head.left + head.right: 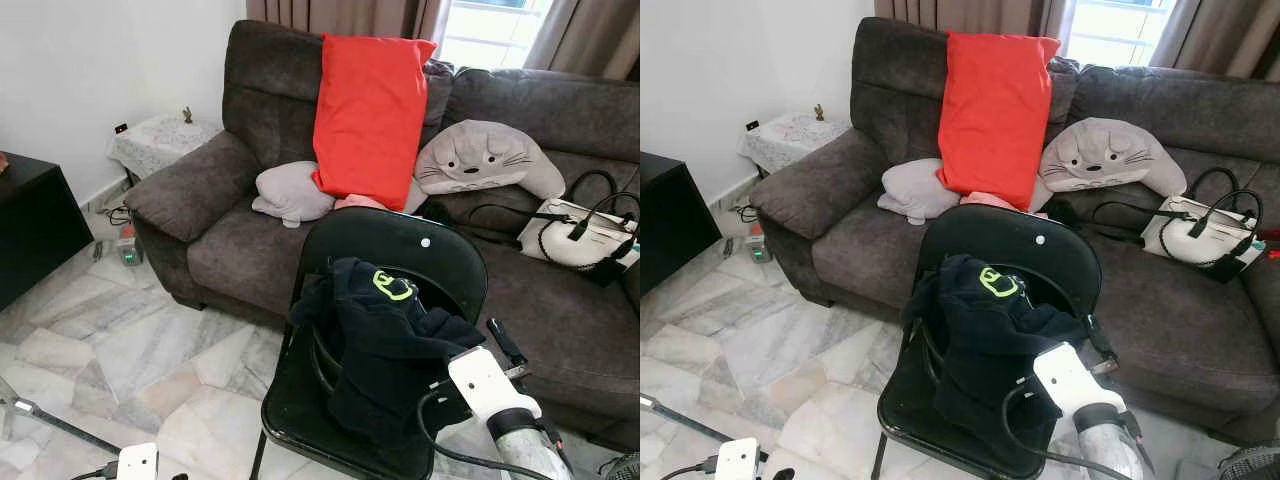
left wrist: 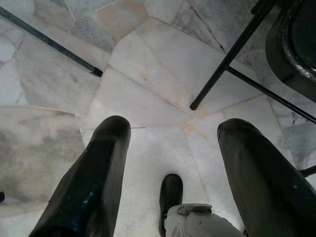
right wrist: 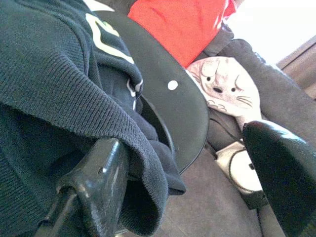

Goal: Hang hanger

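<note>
One chair: black chair stands in front of the brown sofa.
One dark top: dark top with a green mark lies in a heap on the chair seat and leans on its back.
Hanger: I cannot see one. It may be hidden in the dark top, and I cannot tell.
Two grippers: right gripper is right at the dark top. Its fingers are spread apart and hold nothing. One finger touches the knit edge.
Left one: left gripper hangs low over the stone floor, fingers apart, holding nothing.
Done: nothing yet, I think. Nothing is picked up or hung.
Left to do: find the hanger, grab it, carry it, hang it up.
Three cushions: red pillow, grey pillow, animal-face cushion.
One bag: white bag on the sofa.
</note>
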{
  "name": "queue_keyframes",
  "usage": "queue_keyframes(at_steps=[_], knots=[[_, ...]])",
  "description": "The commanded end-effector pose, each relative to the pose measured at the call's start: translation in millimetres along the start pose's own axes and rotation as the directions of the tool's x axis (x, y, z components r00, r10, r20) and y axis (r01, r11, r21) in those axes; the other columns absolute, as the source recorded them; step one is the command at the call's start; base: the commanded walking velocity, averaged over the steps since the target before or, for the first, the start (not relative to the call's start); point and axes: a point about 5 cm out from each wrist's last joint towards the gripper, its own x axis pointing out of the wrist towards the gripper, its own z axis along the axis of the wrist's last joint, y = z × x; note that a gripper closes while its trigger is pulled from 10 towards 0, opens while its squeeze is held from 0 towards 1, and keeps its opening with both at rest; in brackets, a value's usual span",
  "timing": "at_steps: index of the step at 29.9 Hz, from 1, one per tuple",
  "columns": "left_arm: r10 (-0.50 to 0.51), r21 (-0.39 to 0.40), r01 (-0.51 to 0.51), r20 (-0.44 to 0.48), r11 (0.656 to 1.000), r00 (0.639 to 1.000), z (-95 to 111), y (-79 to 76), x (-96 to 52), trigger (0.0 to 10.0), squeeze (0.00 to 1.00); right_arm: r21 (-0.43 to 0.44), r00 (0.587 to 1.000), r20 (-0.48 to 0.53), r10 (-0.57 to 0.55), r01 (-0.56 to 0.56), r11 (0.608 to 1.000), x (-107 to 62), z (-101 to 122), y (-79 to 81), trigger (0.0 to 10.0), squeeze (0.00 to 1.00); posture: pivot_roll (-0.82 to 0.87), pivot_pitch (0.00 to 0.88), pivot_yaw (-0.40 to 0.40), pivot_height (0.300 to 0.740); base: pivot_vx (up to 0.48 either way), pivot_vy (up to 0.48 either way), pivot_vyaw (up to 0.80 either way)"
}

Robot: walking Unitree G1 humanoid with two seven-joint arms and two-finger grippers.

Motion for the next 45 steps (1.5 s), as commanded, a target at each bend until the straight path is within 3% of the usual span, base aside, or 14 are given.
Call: queue_keyframes(at_steps=[1, 3, 7, 8, 11, 14, 18, 24, 33, 36, 38, 43, 45], knots=[[0.002, 0.003, -0.002, -0.034, 1.0, 0.999, -6, 0.7, -1.1, 10.0, 0.0, 0.029, 1.0, -0.031, -0.002, 0.003, 1.0, -1.8, -5, 1.3, 10.0, 0.0, 0.04, 0.005, -0.025, 0.74, 0.0, 0.0, 0.0], [0.002, 0.005, -0.001, -0.036, 1.0, 0.999, -6, 0.5, -1.1, 10.0, 0.0, 0.061, 0.998, -0.051, -0.043, 0.046, 0.997, -2.8, -9, -2.1, 10.0, 0.0, 0.04, 0.005, -0.024, 0.74, 0.0, 0.0, 0.0], [0.0, 0.006, 0.0, -0.039, 1.0, 0.999, -7, 0.3, -1.2, 10.0, 0.0, 0.027, 0.978, -0.002, -0.207, 0.207, 0.978, -1.5, 0, -25.1, 10.0, 0.0, 0.04, 0.006, -0.022, 0.74, 0.0, 0.0, 0.0], [-0.001, 0.006, 0.001, -0.041, 1.0, 0.999, -7, 0.3, -1.3, 10.0, 0.0, 0.052, 0.978, -0.038, -0.206, 0.208, 0.977, -0.9, -5, -25.3, 10.0, 0.0, 0.04, 0.006, -0.022, 0.74, 0.0, 0.0, 0.0], [-0.003, 0.007, 0.003, -0.045, 1.0, 0.999, -8, 0.0, -1.4, 10.0, 0.0, 0.123, 0.978, -0.117, -0.175, 0.189, 0.974, -2.0, -16, -18.5, 10.0, 0.0, 0.04, 0.004, -0.023, 0.74, 0.0, 0.0, 0.0], [-0.005, 0.008, 0.005, -0.045, 1.0, 0.999, -8, 0.0, -1.3, 10.0, 0.0, 0.219, 0.977, -0.206, -0.063, 0.109, 0.97, -4.1, -28, 0.5, 10.0, 0.0, 0.04, 0.004, -0.021, 0.74, 0.0, 0.0, 0.0], [-0.005, 0.01, 0.006, -0.046, 1.0, 0.999, -8, 0.2, -1.3, 10.0, 0.0, 0.289, 0.973, -0.232, -0.01, 0.079, 0.954, -4.3, -31, 11.6, 10.0, 0.0, 0.04, 0.004, -0.019, 0.74, 0.0, 0.0, 0.0], [-0.007, 0.011, 0.008, -0.045, 1.0, 0.999, -7, -0.6, -1.1, 10.0, 0.0, 0.271, 0.962, -0.271, 0.04, 0.036, 0.962, -1.6, -35, 19.2, 10.0, 0.0, 0.05, 0.001, -0.019, 0.74, 0.0, 0.0, 0.0], [-0.01, 0.012, 0.01, -0.045, 1.0, 0.999, -7, -1.9, -0.9, 10.0, 0.0, 0.098, 0.948, -0.309, -0.075, 0.11, 0.989, 15.3, -42, -5.2, 10.0, 0.0, 0.05, 0.0, -0.015, 0.74, 0.0, 0.0, 0.0], [-0.01, 0.014, 0.01, -0.046, 1.0, 0.999, -7, -1.9, -0.9, 10.0, 0.0, 0.023, 0.953, -0.294, -0.076, 0.086, 0.996, 18.9, -42, -8.3, 10.0, 0.0, 0.05, 0.0, -0.015, 0.74, 0.0, 0.0, 0.0], [-0.009, 0.014, 0.01, -0.047, 1.0, 0.999, -7, -1.6, -0.9, 10.0, 0.0, -0.001, 0.957, -0.283, -0.057, 0.06, 0.998, 21.2, -41, -8.2, 10.0, 0.0, 0.05, 0.001, -0.013, 0.74, 0.0, 0.0, 0.0], [-0.007, 0.017, 0.008, -0.05, 1.0, 0.999, -7, -0.8, -0.9, 10.0, 0.0, 0.064, 0.954, -0.226, 0.198, -0.189, 0.98, 26.6, -39, 19.7, 10.0, 0.0, 0.05, 0.002, -0.007, 0.74, 0.0, 0.0, 0.0], [-0.007, 0.018, 0.008, -0.05, 1.0, 0.999, -7, -0.9, -0.9, 10.0, 0.0, 0.044, 0.956, -0.22, 0.193, -0.188, 0.981, 28.2, -40, 17.8, 10.0, 0.0, 0.05, 0.002, -0.009, 0.74, 0.0, 0.0, 0.0]])
